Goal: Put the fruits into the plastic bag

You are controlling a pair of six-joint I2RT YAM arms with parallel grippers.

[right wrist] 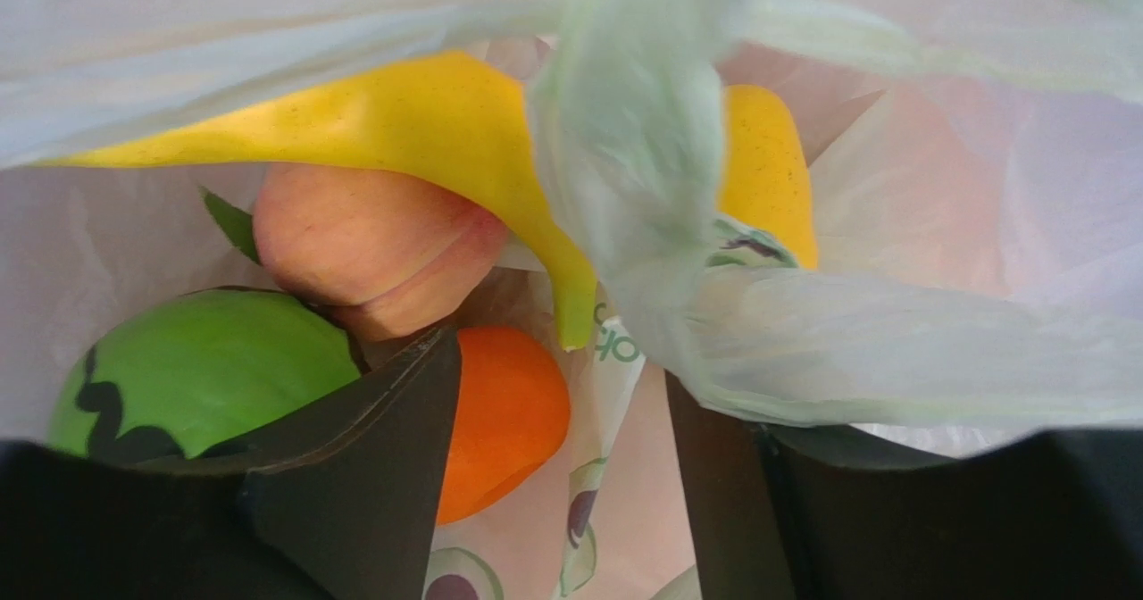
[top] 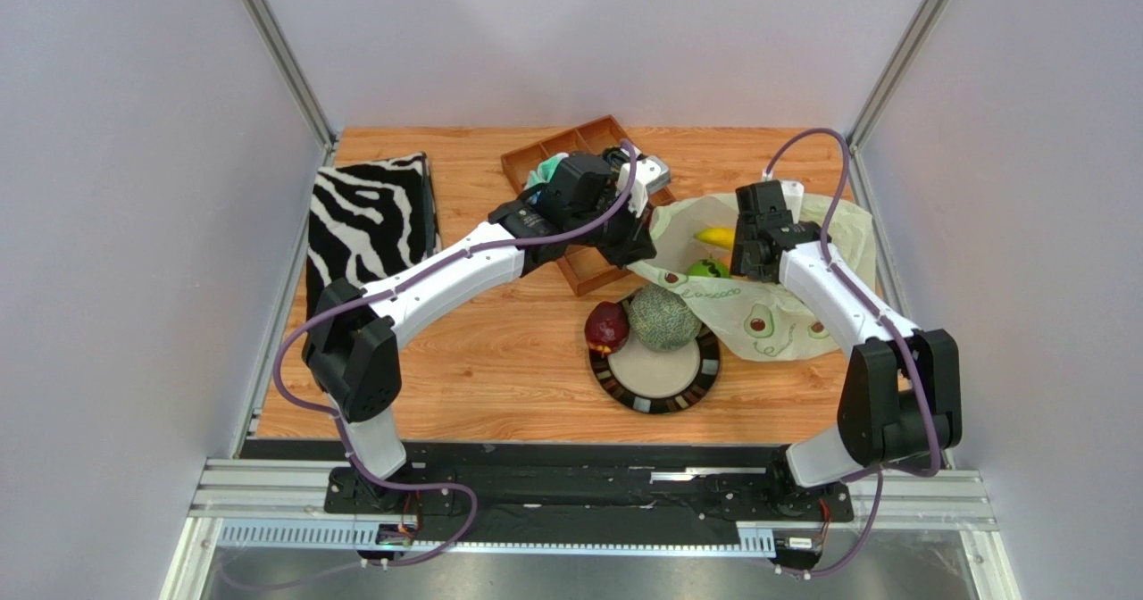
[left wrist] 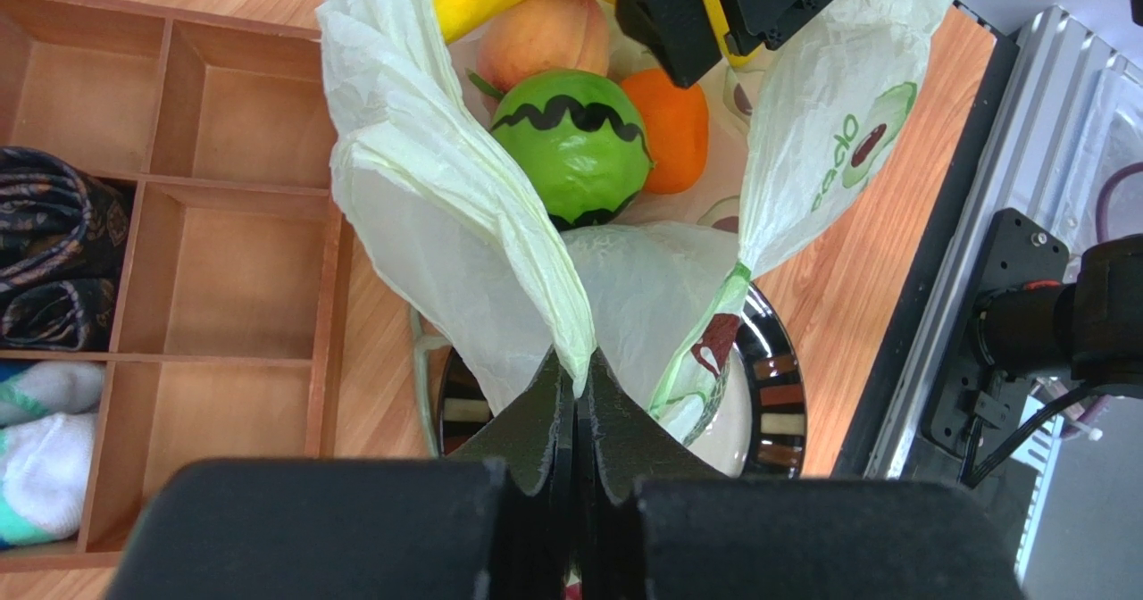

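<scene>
wooden table (top: pixel 470 346) bears the plastic bag (left wrist: pixel 429 212), rim pinched in left jaws.

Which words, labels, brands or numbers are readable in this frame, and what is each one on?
"ocado": green letters running sideways on the plastic bag, seen from the left wrist. The start of the word is lost in a fold.
Right wrist view: a few green letters on the same bag, cut off by a fold, not readable.
No other text can be made out.
</scene>
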